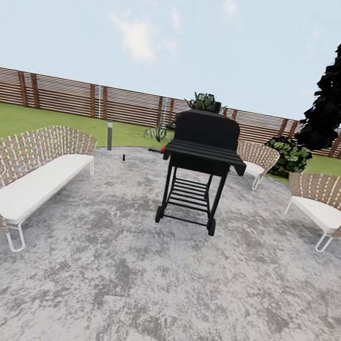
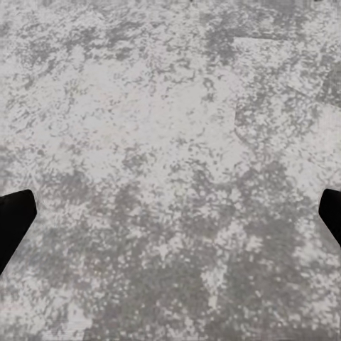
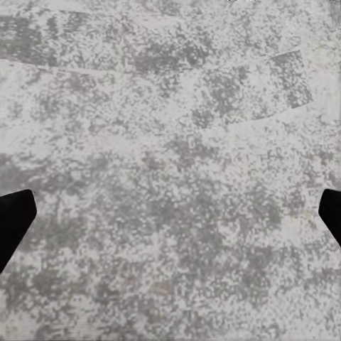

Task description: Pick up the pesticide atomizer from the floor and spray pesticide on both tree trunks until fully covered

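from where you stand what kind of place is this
A garden patio, it seems: a black barbecue grill stands on grey stone paving, with woven outdoor seats around it and a slatted wooden fence behind grass.

Black grill [image 1: 198,164], woven sofa [image 1: 23,178], two woven chairs [image 1: 329,207], dark cypress [image 1: 335,93]

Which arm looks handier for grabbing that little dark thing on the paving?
Probably left: the small dark object lies left of the grill. The left gripper and right gripper are open over paving.

One grill [image 1: 199,159], one sofa [image 1: 23,178], two chairs [image 1: 257,160] [image 1: 329,207], one lamp post [image 1: 109,135], one cypress [image 1: 336,88] and one bush [image 1: 290,156].
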